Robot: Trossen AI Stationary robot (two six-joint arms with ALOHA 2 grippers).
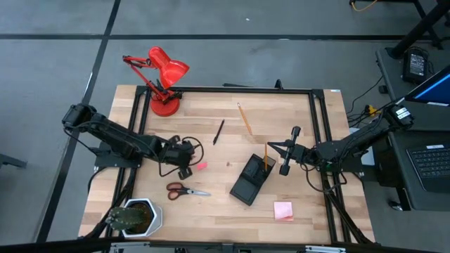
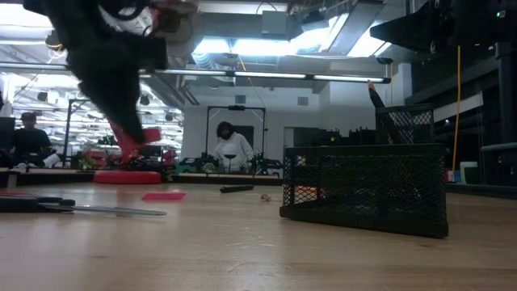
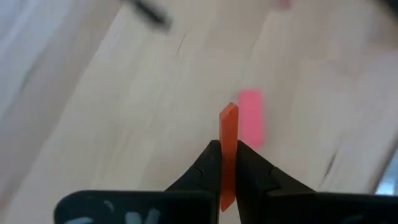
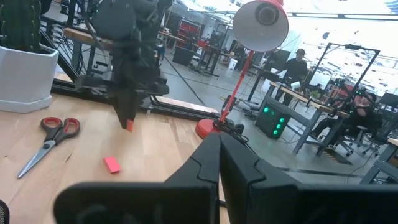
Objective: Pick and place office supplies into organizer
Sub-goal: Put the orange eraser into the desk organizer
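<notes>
Left claw (image 3: 229,163) pinches orange eraser piece (image 3: 228,134) above table (image 3: 124,124)

In the left wrist view, the orange eraser piece (image 3: 228,149) has its lower end showing in front of the fingers (image 3: 205,171). The low view cuts off the scissors (image 2: 48,206) at the edge, and the organizer's (image 2: 363,187) mesh hides its contents.

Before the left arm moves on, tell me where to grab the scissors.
Grip the scissors across the closed blades near the pivot, coming straight down. They lie flat on the table, red handles toward the left arm, and the loops look too wide to pinch securely.
</notes>
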